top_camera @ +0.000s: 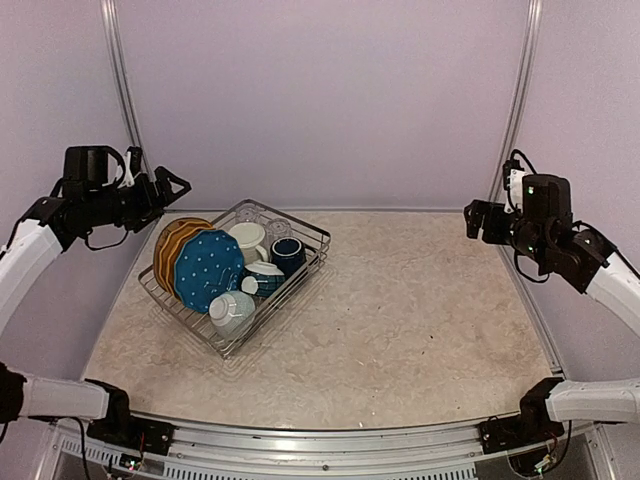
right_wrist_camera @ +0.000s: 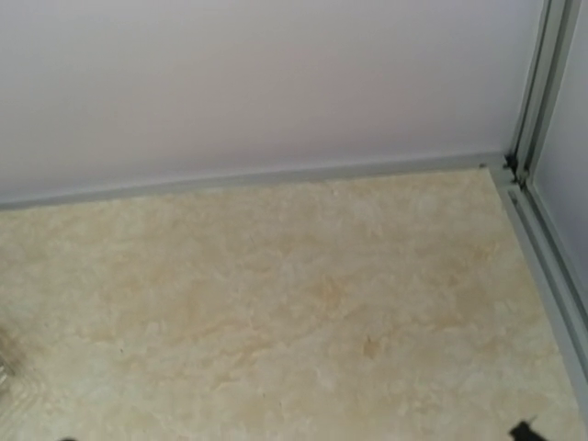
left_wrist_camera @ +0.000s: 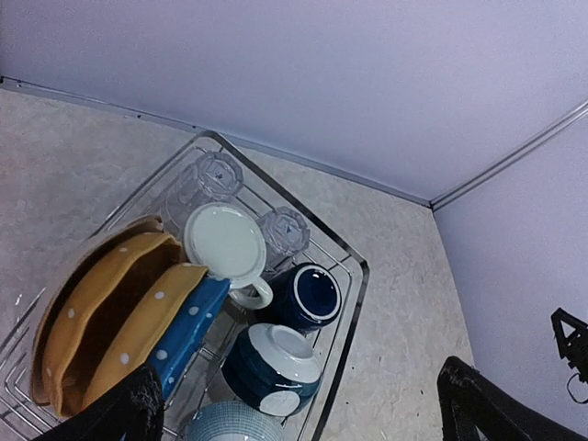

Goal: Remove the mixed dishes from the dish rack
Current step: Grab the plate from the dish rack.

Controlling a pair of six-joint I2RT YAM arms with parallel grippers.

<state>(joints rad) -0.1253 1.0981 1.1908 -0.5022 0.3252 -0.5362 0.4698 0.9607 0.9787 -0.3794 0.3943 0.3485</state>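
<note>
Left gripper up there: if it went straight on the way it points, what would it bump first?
Probably the bare table or wall beyond the silver wire dish rack: the open left gripper is high and points more sideways than down, so it would pass over the dark teal bowl. Depth is unclear.

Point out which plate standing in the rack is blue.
The white-dotted blue plate, last in the row, right beside the teal bowl. The mustard-yellow plates stand behind it, on the side away from the bowl.
</note>
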